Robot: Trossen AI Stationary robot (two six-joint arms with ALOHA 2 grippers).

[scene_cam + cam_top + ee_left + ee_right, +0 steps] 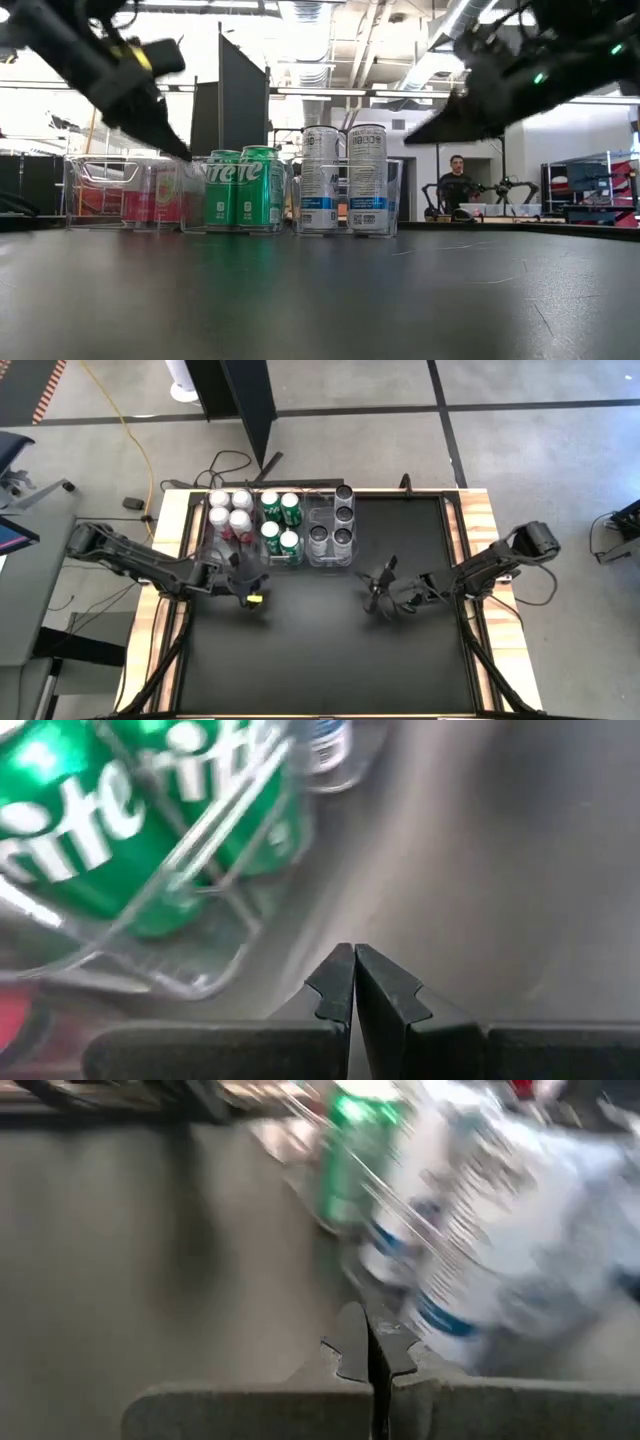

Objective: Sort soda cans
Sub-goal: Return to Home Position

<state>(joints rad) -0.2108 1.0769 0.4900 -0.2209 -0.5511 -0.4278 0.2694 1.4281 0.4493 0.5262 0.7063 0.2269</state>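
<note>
Both arms angle inward. The left gripper hovers at nine o'clock, the right gripper at three o'clock, each with fingers pressed together.

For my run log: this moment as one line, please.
pink cans, green cans, grey cans: sorted by colour in three clear bins | left gripper: shut, empty, above table | right gripper: shut, empty, above table
</note>
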